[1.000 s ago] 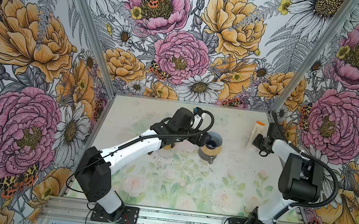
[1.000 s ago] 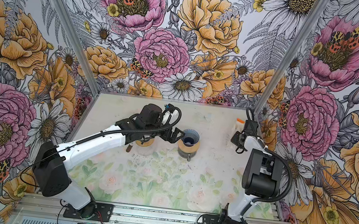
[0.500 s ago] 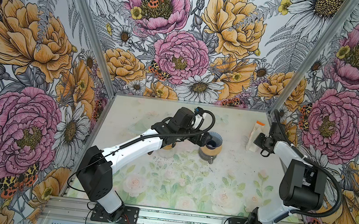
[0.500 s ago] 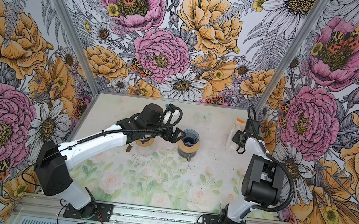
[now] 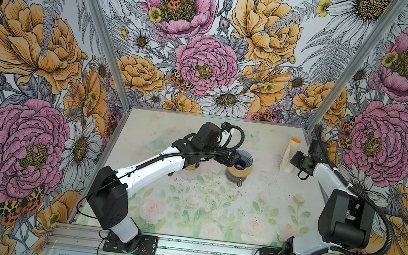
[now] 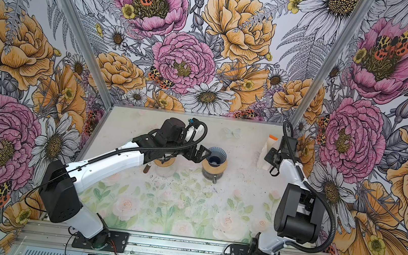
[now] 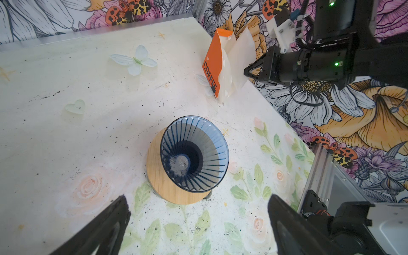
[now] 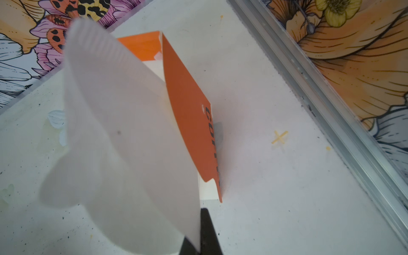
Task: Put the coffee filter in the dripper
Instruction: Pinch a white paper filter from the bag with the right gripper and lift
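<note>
The dripper (image 5: 243,162) (image 6: 215,156) (image 7: 194,154) is a blue ribbed cone on a wooden collar, standing mid-table with nothing in it. My left gripper (image 5: 229,159) (image 6: 201,154) (image 7: 198,198) hovers open just beside it, fingers spread wide and holding nothing. The white paper coffee filter (image 8: 123,132) (image 7: 240,57) (image 5: 286,159) is pinched at its edge by my shut right gripper (image 8: 196,242) (image 5: 292,160) (image 6: 268,157) at the back right. The filter stands next to the orange packet (image 8: 187,114) (image 7: 213,64).
A second glass vessel with a wooden collar (image 6: 165,164) sits under my left forearm, with a brown handle (image 6: 146,168) next to it. The aluminium rail (image 8: 309,88) and the flowered wall run close behind the packet. Dark crumbs speckle the table.
The right arm's elbow has sunk toward the table's front while its gripper stays by the packet, shut on the filter. The left arm has hardly moved.
</note>
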Controlling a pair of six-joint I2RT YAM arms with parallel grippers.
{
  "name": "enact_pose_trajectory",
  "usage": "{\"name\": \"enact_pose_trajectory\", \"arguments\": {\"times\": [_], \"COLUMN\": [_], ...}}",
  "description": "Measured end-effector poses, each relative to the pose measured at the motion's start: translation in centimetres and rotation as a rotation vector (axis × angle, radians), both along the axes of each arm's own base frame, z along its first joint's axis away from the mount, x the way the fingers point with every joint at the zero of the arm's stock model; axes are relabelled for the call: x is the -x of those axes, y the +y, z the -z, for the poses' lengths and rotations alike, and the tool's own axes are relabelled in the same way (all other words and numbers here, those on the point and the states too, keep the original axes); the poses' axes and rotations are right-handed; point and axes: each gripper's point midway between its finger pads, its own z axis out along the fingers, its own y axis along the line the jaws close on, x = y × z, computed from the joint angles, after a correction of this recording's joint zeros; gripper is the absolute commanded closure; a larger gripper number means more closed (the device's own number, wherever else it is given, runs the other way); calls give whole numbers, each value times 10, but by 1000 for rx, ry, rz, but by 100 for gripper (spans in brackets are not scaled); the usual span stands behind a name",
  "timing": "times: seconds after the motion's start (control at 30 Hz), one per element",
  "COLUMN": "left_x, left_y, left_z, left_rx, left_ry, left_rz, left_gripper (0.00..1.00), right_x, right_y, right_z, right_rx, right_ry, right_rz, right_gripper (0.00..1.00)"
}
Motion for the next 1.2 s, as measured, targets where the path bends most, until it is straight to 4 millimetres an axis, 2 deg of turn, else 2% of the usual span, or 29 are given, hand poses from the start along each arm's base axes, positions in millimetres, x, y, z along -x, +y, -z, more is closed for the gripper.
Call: {"name": "enact_pose_trajectory", "arguments": {"times": [0.3, 0.5, 0.67, 1.03, 1.2], "left_x": [-1, -2, -2, -2, -6], "left_y": [-1, -2, -3, -2, 4], "left_z": [-5, -12, -13, -13, -17], "left_rx": [7, 15, 17, 13, 12], "left_ry": [-7, -17, -19, -24, -32], "left_rz": [0, 1, 1, 4, -8], "left_gripper": [1, 1, 1, 1, 1], "right_x": [10, 24, 31, 61, 84], "right_y": [4, 18, 46, 124, 159], "right_z": [-47, -70, -92, -140, -149], "right_rx": [21, -1, -48, -142, -160], "right_ry": [-98, -106, -109, -76, -22], "right_rz": [-4, -54, -170, -486, -622], "right_gripper": [100, 100, 100, 100, 100]}}
